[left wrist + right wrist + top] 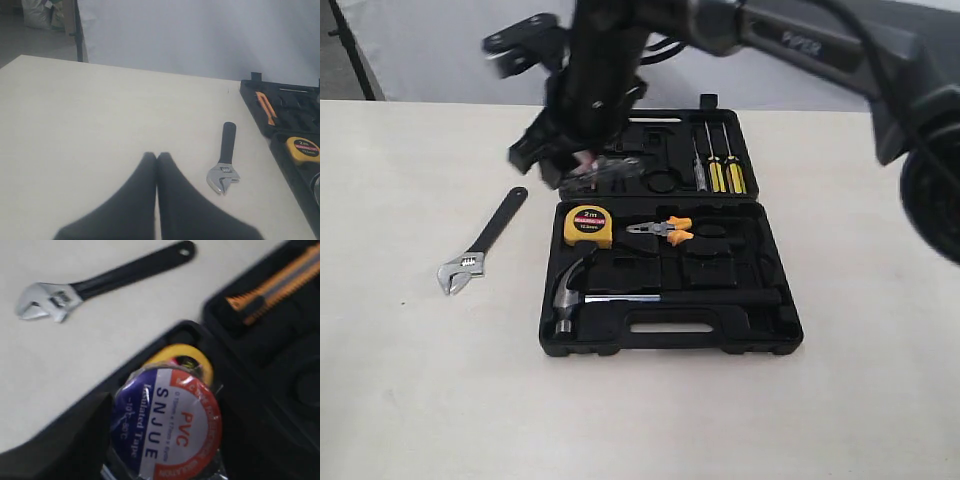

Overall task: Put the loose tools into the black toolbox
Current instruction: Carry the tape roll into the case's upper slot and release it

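Note:
The black toolbox lies open on the table, and the claw hammer rests in its near half. The adjustable wrench lies on the table left of the case; the wrist views show the same wrench. My right gripper reaches across over the far half's left side, shut on the wrapped tape roll, whose label faces the camera. My left gripper is shut and empty over bare table, with the wrench off to its side.
A yellow tape measure and orange-handled pliers sit in the near half. Yellow-handled screwdrivers and an orange utility knife sit in the far half. The table's far edge meets a white backdrop.

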Tool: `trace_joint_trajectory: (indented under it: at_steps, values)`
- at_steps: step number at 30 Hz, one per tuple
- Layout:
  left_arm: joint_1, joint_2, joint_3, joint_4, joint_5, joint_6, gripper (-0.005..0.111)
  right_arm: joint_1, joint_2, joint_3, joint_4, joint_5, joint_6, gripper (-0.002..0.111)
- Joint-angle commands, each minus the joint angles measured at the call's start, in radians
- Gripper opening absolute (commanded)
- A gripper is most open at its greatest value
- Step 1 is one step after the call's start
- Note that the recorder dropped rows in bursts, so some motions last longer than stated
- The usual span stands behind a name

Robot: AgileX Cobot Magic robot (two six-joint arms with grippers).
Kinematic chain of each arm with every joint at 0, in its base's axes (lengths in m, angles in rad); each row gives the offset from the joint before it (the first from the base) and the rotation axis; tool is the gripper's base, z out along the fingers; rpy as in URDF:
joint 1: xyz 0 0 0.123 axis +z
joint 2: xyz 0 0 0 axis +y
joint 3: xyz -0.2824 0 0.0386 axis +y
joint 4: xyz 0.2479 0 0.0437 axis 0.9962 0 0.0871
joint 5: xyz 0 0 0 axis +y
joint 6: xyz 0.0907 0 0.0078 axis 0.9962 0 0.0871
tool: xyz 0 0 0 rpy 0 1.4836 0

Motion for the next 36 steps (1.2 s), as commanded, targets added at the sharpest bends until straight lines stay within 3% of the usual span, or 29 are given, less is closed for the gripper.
trace_joint_trajectory:
  at_steps: [1,8,18,25,27,30,32,36]
  values:
    - [0.003,-0.008,0.009,-0.014,-0.017,-0.01,0.001,-0.154,0.016,0.003,0.016,0.053,-0.011,0.0]
    - [0.003,-0.008,0.009,-0.014,-0.017,-0.01,0.001,-0.298,0.045,0.064,0.036,-0.08,-0.043,0.0]
    - [0.003,-0.008,0.009,-0.014,-0.017,-0.01,0.001,-0.271,0.146,0.066,0.084,-0.284,-0.06,0.0]
    - [0.003,-0.008,0.009,-0.014,-0.017,-0.01,0.001,-0.269,0.25,-0.025,0.094,-0.296,-0.015,0.001]
    - [0.003,-0.008,0.009,-0.014,-0.017,-0.01,0.001,-0.269,0.253,-0.025,0.096,-0.301,-0.012,0.01]
    - [0.003,-0.008,0.009,-0.014,-0.017,-0.01,0.001,-0.269,0.253,-0.025,0.09,-0.285,-0.012,0.038]
    - [0.003,-0.008,0.009,-0.014,-0.017,-0.01,0.001,-0.269,0.253,-0.025,0.09,-0.272,-0.012,0.05]
    - [0.003,-0.008,0.009,-0.014,-0.017,-0.01,0.001,-0.269,0.237,-0.025,0.09,-0.247,-0.01,0.055]
